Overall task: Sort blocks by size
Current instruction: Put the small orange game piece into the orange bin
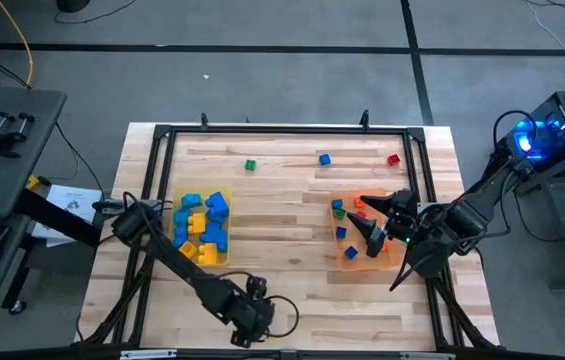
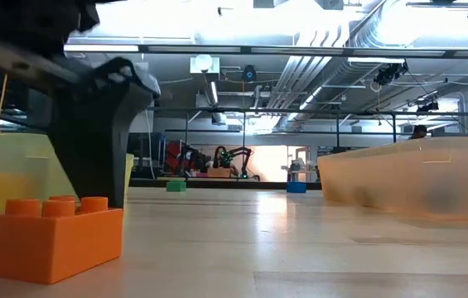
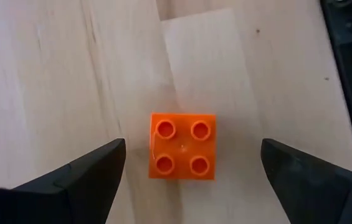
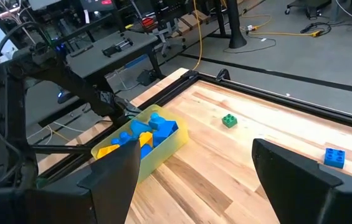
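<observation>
The yellow tray (image 1: 224, 228) already holds the big blue and yellow blocks (image 1: 202, 222), and the orange tray (image 1: 394, 258) some tiny ones. Three small cubes (image 1: 324, 159) lie loose on the table (image 1: 282, 250). The left gripper (image 3: 191, 171) hangs spread over an orange block (image 3: 182, 146); the right gripper (image 4: 194, 180), spread and empty, is over the orange tray.

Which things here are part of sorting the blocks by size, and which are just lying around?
Part of the job: orange block under the open left gripper; loose green block, blue block, red block; yellow tray; orange tray; open right gripper.

Lying about: papers beside the table.
</observation>
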